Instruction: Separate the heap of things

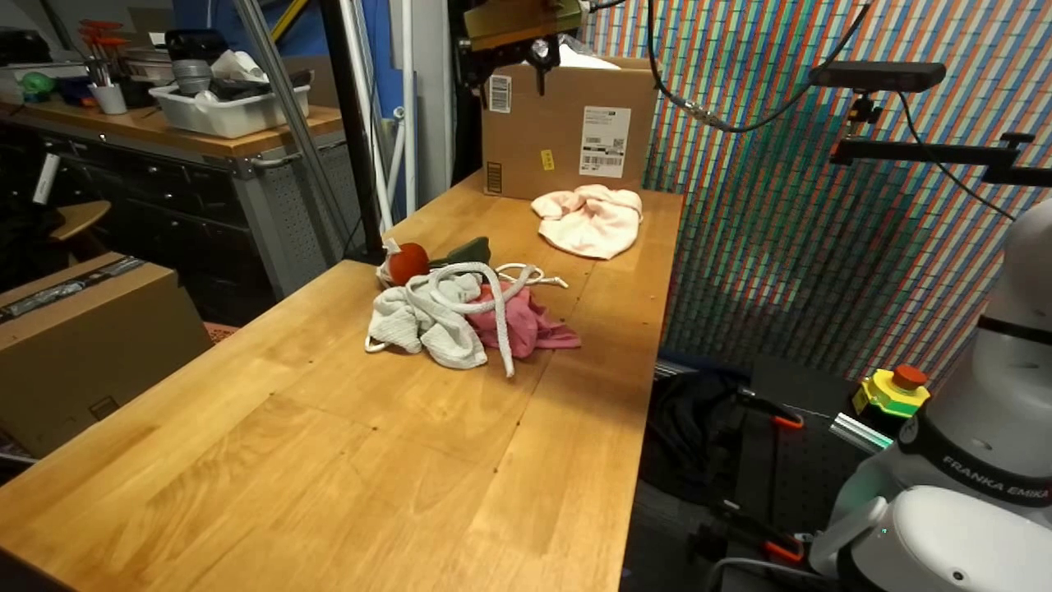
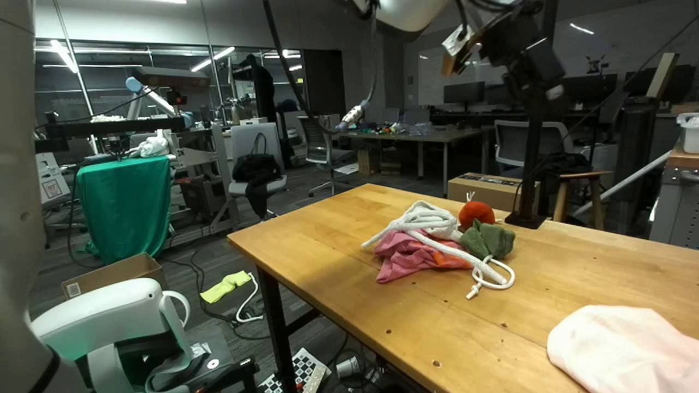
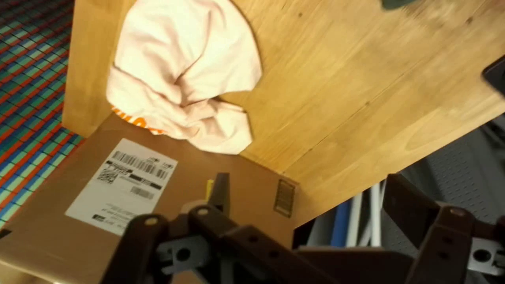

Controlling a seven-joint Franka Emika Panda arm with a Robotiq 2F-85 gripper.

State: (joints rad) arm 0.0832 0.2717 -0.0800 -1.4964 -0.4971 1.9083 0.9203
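The step in hand looks like the gap between two items. In an exterior view, the cream cloth lies alone at the far end of the table, just in front of the box, and so counts, I judge, as one piece separated. The gripper hangs high, well clear of the cloths, its fingers spread with nothing between them in the wrist view. The heap sits nearer, toward the table's left edge, well apart from the cream cloth: grey cloth on the near left, pink cloth on the right, red thing and green thing on the far side, and rope looped over both cloths.

The next move probably calls for bringing the gripper over the heap, lowering it and pinching one item only. The rope seems the likeliest start, being on top; whether it is joined to a cloth I cannot tell. If it is, a lift could drag several pieces along together.
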